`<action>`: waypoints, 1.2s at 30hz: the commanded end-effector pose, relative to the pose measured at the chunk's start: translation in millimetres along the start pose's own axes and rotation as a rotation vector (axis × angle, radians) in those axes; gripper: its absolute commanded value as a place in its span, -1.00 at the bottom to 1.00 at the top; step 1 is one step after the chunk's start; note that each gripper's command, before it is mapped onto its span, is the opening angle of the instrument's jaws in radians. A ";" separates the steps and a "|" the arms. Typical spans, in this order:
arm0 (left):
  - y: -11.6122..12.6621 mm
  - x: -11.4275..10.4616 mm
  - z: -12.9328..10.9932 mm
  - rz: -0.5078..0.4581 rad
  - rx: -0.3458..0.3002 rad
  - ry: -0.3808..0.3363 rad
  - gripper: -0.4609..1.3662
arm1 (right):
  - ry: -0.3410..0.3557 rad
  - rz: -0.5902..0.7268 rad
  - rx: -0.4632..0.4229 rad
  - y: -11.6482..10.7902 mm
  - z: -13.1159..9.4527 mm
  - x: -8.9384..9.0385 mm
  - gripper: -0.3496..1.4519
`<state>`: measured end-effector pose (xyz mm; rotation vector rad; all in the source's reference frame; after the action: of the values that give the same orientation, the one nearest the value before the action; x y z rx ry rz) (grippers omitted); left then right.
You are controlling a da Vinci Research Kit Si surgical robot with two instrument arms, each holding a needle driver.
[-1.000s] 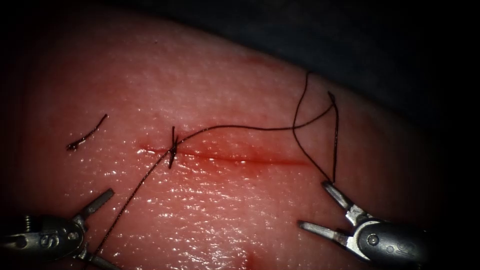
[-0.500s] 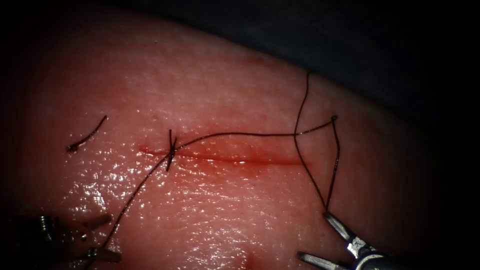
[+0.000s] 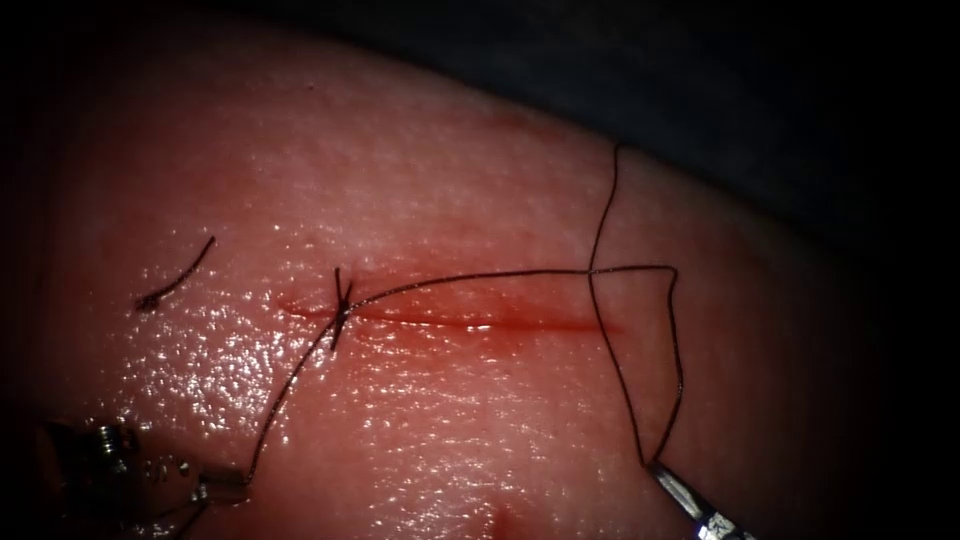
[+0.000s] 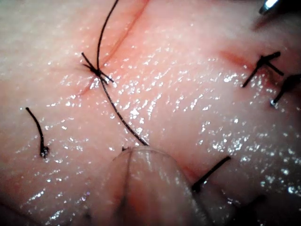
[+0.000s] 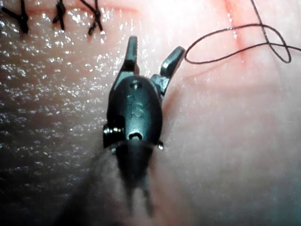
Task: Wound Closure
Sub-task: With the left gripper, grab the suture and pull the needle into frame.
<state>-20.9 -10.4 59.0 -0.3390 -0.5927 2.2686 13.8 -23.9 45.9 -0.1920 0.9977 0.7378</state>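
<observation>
Since the thread (image 3: 480,272) runs from the knot (image 3: 342,308) on the cut (image 3: 480,322) to the left claw (image 3: 215,487) (grip: can't tell), and the right claw (image 5: 155,45) is spread, empty, beside the loop: I'd tension gently, no snags.

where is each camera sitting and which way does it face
Right wrist view: on the right arm, looking along its shaft at the right tool, jaws open, thread at one tip.
Left wrist view: on the left arm, looking along its shaft at the knot; thread runs to the left tool.
Endoscope view: above and in front, facing the cut; both tools at the lower edge.
Shared by the last two: the knot.
</observation>
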 end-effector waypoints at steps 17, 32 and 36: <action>3.2 11.6 -5.4 0.062 -0.111 0.181 -0.88 | -0.004 0.018 0.002 -0.8 0.8 -1.1 0.12; 3.9 23.7 -6.3 0.101 -0.093 0.270 -0.88 | -0.006 0.025 0.079 -3.5 4.9 -1.9 0.12; 3.9 25.6 -5.3 0.107 -0.145 0.275 -0.88 | -0.006 0.025 0.099 -4.2 5.9 -1.9 0.12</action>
<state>-39.3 8.0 51.3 -0.7583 -0.6027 2.2306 20.3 -25.1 50.1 -0.0895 1.0311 0.7080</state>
